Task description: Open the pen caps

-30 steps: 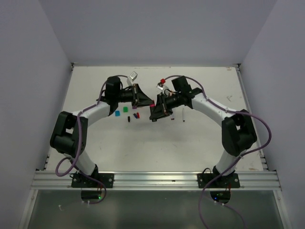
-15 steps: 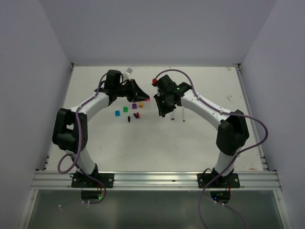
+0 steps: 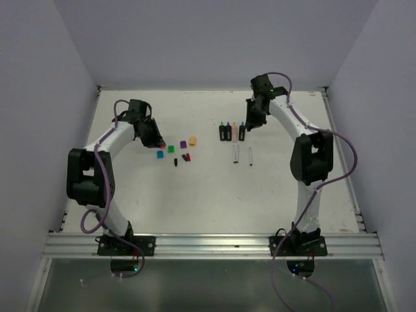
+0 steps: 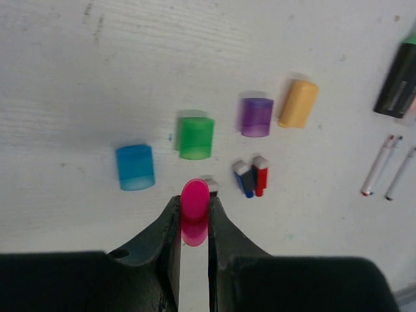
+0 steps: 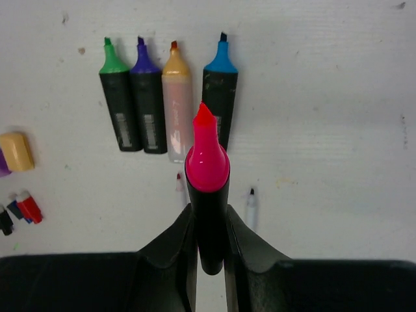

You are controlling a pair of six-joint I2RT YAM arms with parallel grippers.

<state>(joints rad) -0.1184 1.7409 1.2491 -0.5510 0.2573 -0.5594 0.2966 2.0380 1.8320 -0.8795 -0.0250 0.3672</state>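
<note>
My left gripper (image 4: 194,200) is shut on the pink cap (image 4: 195,211) and holds it above the table near the loose caps: blue (image 4: 135,167), green (image 4: 195,137), purple (image 4: 255,117), orange (image 4: 298,103), and tiny blue (image 4: 244,179) and red (image 4: 260,175) ones. My right gripper (image 5: 208,214) is shut on the black pink-tipped highlighter (image 5: 207,175), uncapped, above a row of uncapped highlighters: green (image 5: 120,104), purple (image 5: 149,107), peach-orange (image 5: 177,110), blue (image 5: 220,97). In the top view the left gripper (image 3: 153,136) is at the left and the right gripper (image 3: 250,120) at the back right.
Three thin white pens (image 3: 236,154) (image 3: 250,156) lie uncapped in front of the highlighter row (image 3: 232,132). A tiny black cap (image 3: 175,163) lies near the small caps. The white table (image 3: 214,195) is walled on three sides.
The grippers were together at the table's middle. They have pulled apart: the left went left with the pink cap, the right went back and right with the pink highlighter.
</note>
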